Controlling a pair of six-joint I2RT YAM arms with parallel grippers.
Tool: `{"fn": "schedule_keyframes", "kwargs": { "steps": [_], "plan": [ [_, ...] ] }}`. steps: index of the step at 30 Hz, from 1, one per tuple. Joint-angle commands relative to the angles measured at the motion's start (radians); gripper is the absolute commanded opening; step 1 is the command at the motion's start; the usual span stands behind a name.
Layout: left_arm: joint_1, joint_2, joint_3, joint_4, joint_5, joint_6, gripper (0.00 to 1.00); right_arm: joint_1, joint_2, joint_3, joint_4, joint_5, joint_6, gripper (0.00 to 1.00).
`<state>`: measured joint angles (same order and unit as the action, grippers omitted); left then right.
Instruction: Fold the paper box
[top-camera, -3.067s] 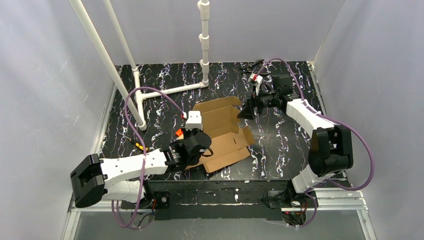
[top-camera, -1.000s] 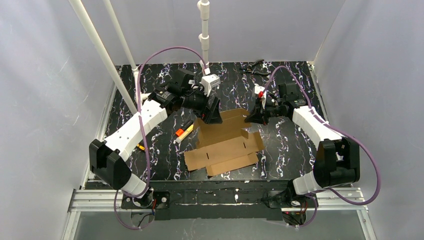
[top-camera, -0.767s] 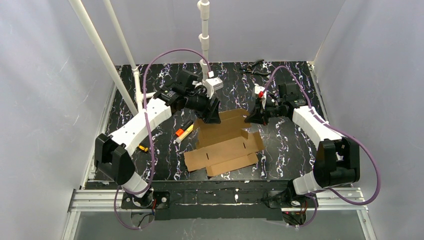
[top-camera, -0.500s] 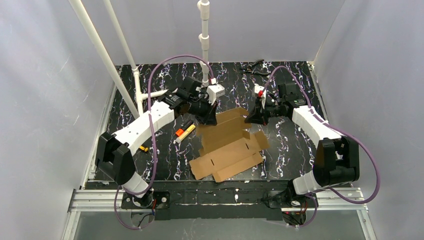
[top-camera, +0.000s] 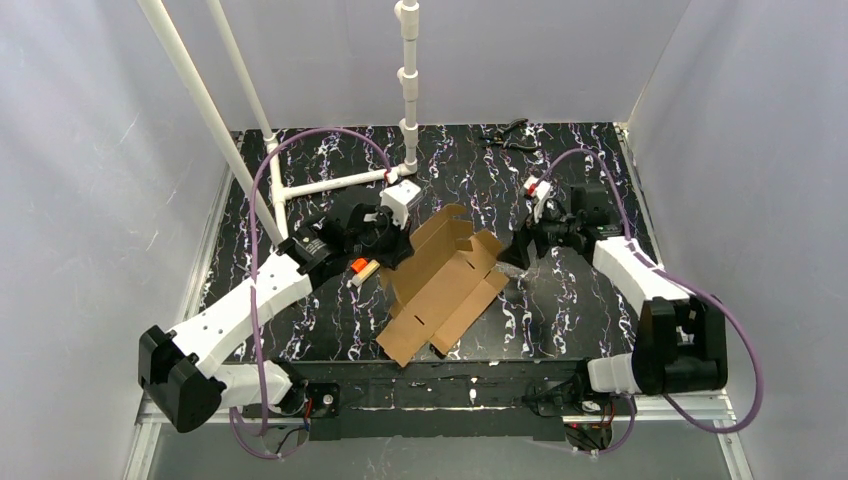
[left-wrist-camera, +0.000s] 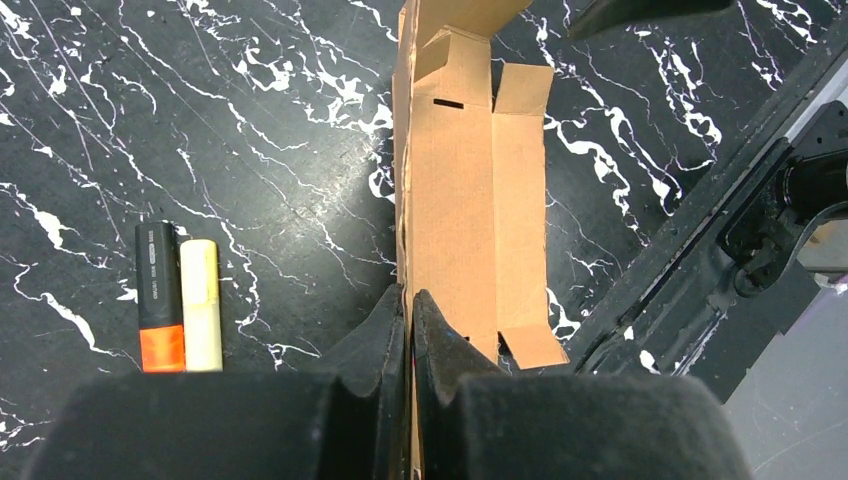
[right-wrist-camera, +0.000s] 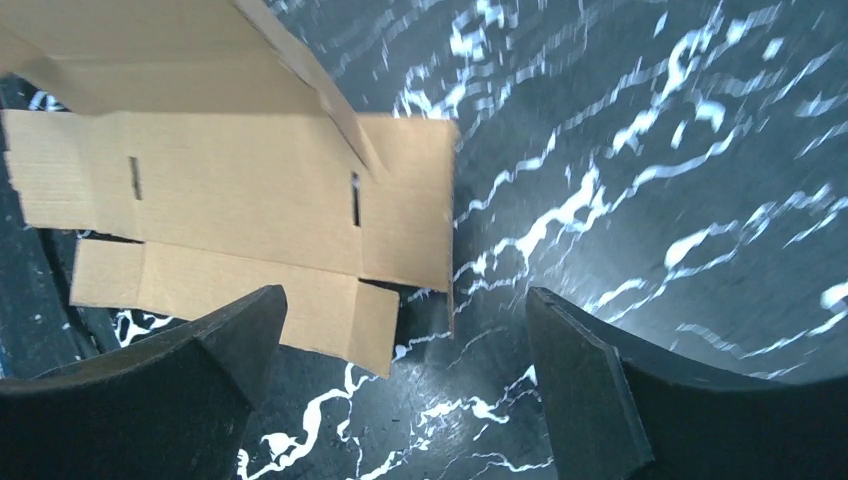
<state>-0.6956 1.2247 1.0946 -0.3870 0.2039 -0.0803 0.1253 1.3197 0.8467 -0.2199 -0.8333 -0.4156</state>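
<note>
The paper box (top-camera: 445, 285) is a brown die-cut cardboard sheet lying slantwise across the middle of the table, its far flaps standing up. My left gripper (top-camera: 395, 255) is shut on the sheet's left edge; in the left wrist view the card edge runs straight between the closed fingers (left-wrist-camera: 410, 300), and the paper box (left-wrist-camera: 470, 200) stretches away from them. My right gripper (top-camera: 515, 255) is open just off the sheet's right corner. In the right wrist view its fingers (right-wrist-camera: 403, 300) stand wide apart with nothing between them, the paper box (right-wrist-camera: 250, 210) just ahead.
An orange-tipped black marker (left-wrist-camera: 158, 300) and a pale yellow stick (left-wrist-camera: 200, 305) lie side by side left of the box. A white pipe frame (top-camera: 330, 183) and an upright pipe (top-camera: 408, 80) stand at the back. A black tool (top-camera: 505, 132) lies at the far edge. The table's front edge (left-wrist-camera: 700, 230) runs close by.
My left gripper shut on the box's left edge and drew it leftward and nearer, turning the sheet. My right gripper let go of the box, opened and drew back to the right.
</note>
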Motion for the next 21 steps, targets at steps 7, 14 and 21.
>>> {"fn": "schedule_keyframes", "kwargs": {
  "steps": [7, 14, 21],
  "plan": [
    [-0.033, -0.014, -0.016, 0.018, -0.102, -0.036, 0.0, 0.008, 0.321, 0.132, 0.039, 0.01, 0.01, 0.8],
    [-0.035, 0.022, 0.025, -0.009, -0.095, -0.023, 0.0, 0.027, 0.351, 0.122, 0.081, -0.1, -0.003, 0.52],
    [-0.034, 0.094, 0.252, -0.166, -0.129, 0.11, 0.0, 0.094, 0.248, 0.119, 0.375, 0.03, 0.197, 0.01]
  ]
}}
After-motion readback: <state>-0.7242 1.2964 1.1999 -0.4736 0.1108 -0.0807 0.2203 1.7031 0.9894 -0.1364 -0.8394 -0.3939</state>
